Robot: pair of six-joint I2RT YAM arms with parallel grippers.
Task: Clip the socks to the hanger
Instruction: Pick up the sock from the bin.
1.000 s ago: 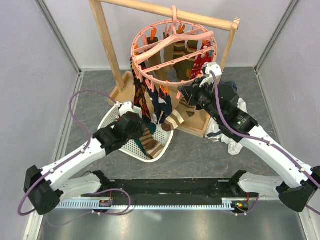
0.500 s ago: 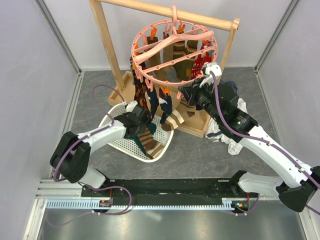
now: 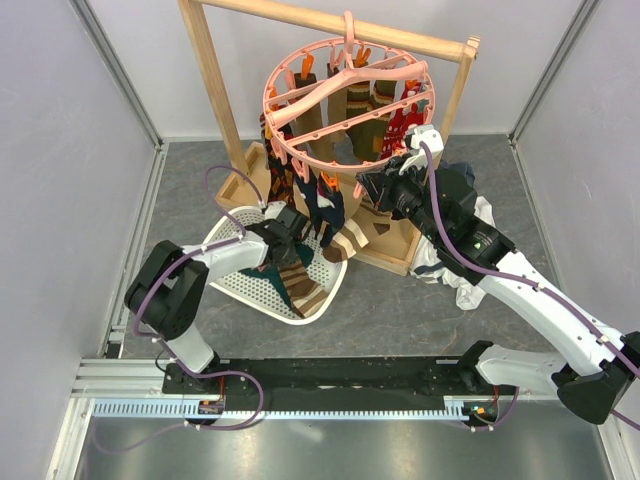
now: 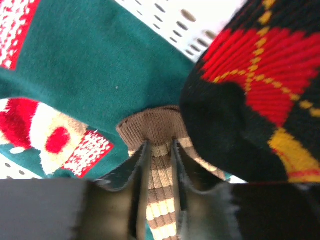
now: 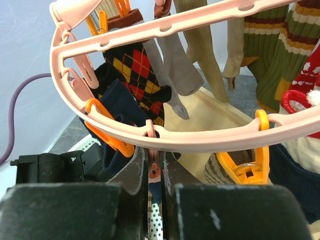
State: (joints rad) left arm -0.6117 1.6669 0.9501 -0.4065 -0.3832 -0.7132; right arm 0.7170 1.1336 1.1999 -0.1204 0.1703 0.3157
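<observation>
The pink ring hanger hangs from the wooden rack with several socks clipped on it. My left gripper is over the white mesh basket, just below the hanging socks. In the left wrist view it is closing on the cuff of the brown-striped sock, which lies over a dark teal sock, beside a black and red argyle sock. My right gripper is at the ring's near rim. It is shut on a pink clip.
The wooden rack frame stands at the back on a wooden base. White and grey garments lie on the right under my right arm. Orange clips flank the pinched pink clip. The brown-striped sock trails toward the basket's near rim.
My left arm has swung in from the left, and its gripper has moved right and farther back over the basket, under the hanging socks. The right arm has not moved.
</observation>
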